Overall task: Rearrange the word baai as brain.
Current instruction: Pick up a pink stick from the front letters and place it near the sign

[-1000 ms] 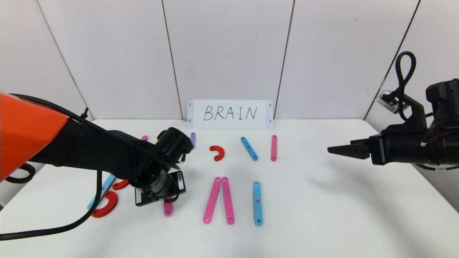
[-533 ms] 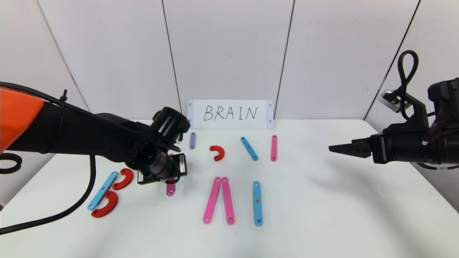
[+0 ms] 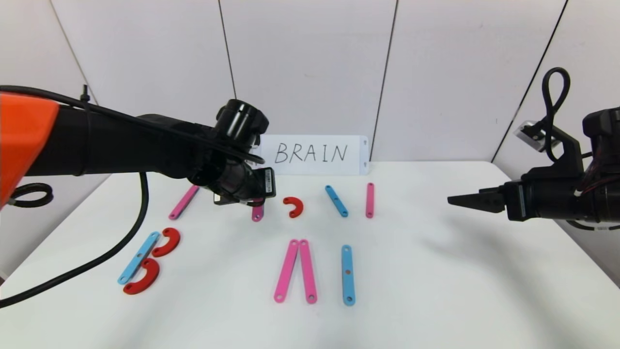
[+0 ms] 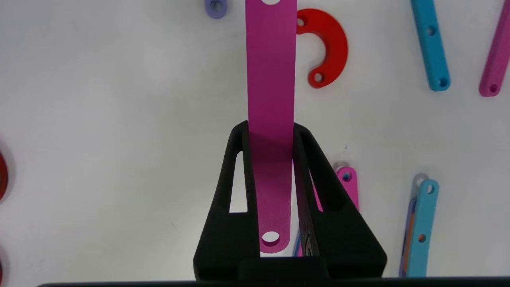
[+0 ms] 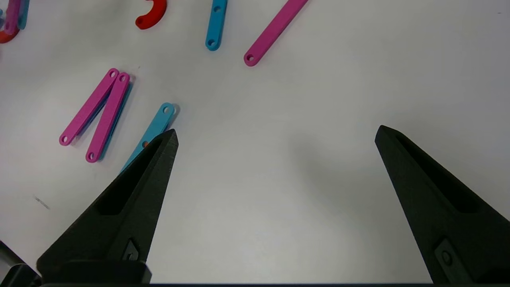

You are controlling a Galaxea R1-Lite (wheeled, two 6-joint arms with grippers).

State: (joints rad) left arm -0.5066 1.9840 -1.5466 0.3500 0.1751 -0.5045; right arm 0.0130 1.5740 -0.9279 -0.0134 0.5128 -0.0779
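My left gripper (image 3: 244,194) is shut on a long pink strip (image 3: 257,213) and holds it over the back row, just left of a red arc (image 3: 294,206). In the left wrist view the strip (image 4: 271,71) runs out between the jaws (image 4: 271,131), past the red arc (image 4: 332,44) and the end of a purple strip (image 4: 215,8). A blue strip (image 3: 138,257) with two red arcs (image 3: 167,241) lies front left. Two pink strips (image 3: 296,271) form a narrow peak, with a blue strip (image 3: 347,274) beside them. My right gripper (image 3: 467,200) hangs open over the right side.
A white card reading BRAIN (image 3: 311,154) leans on the back wall. A pink strip (image 3: 184,201) lies back left. A slanted blue strip (image 3: 336,200) and a pink strip (image 3: 370,199) lie in the back row. The right gripper (image 5: 277,135) is over bare table.
My left gripper has carried the pink strip from the front left toward the back and to the right, up beside the red arc. The right arm has barely moved.
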